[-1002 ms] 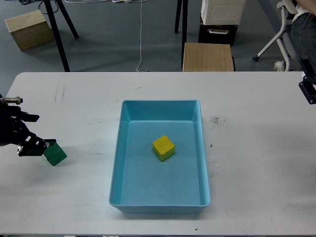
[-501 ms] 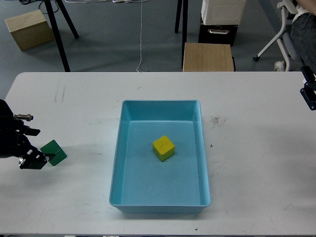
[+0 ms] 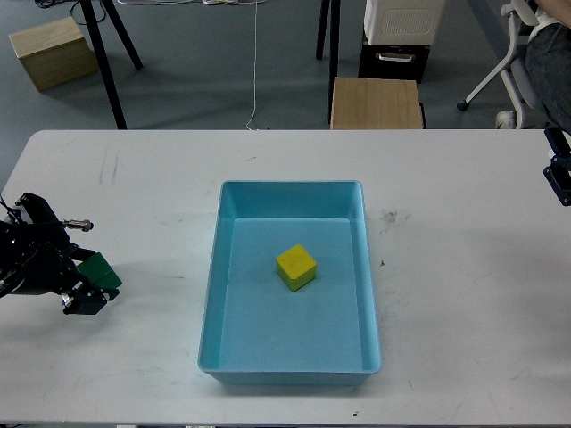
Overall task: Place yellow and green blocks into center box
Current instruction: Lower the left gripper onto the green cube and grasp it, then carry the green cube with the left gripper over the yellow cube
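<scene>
The yellow block (image 3: 295,267) lies inside the light blue tray (image 3: 211,303), a little above its middle. The green block (image 3: 101,271) sits on the white table at the far left, well apart from the tray. My left gripper (image 3: 78,278) is low at the table, and its dark fingers stand on either side of the green block, partly hiding its left side. The jaws look open around it. Only a small dark part of my right gripper (image 3: 558,175) shows at the right edge, and its fingers cannot be told apart.
The white table (image 3: 464,294) stretches wide on both sides of the tray. Beyond its far edge stand a wooden box (image 3: 375,102), a second wooden box (image 3: 52,52), black stand legs and an office chair at the far right.
My left gripper has moved down, from beside the green block to around it. The block has stayed where it was. The right gripper has drifted slightly toward the right edge.
</scene>
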